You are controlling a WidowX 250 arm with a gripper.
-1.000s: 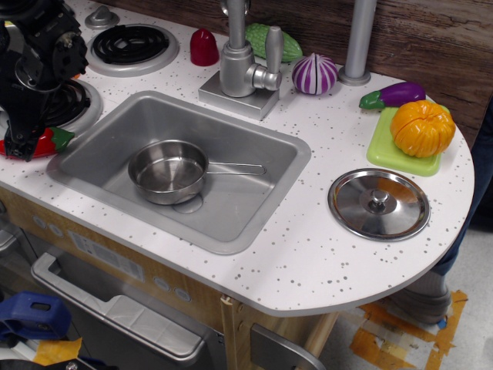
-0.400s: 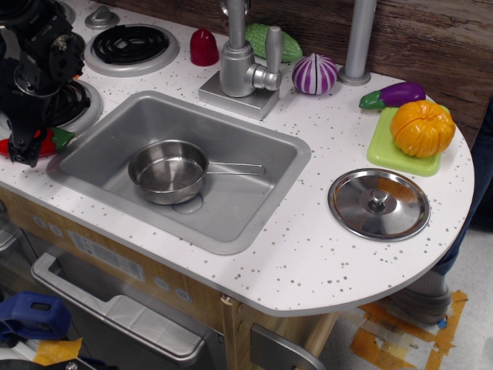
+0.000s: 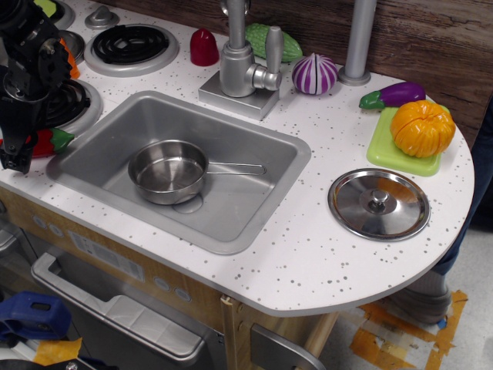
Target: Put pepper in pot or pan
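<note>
The red toy pepper (image 3: 45,142), its green stem cap pointing right, lies on the white counter just left of the sink, beside the front stove burner. My black gripper (image 3: 15,154) hangs fingers-down over the pepper's left end and hides that end. The fingers are open, not closed on the pepper. The small steel saucepan (image 3: 167,171) stands empty in the sink (image 3: 289,158), its long thin handle pointing right.
A faucet (image 3: 245,65) stands behind the sink, with a dark red dome toy (image 3: 204,48), a green vegetable (image 3: 273,40) and a purple onion (image 3: 314,74) around it. A steel lid (image 3: 378,203), an eggplant (image 3: 394,95) and an orange pumpkin (image 3: 421,128) on a green board lie to the right. Burners (image 3: 131,45) lie at the back left.
My gripper has shifted left and slightly down along the pepper. The pepper and the saucepan have stayed in place.
</note>
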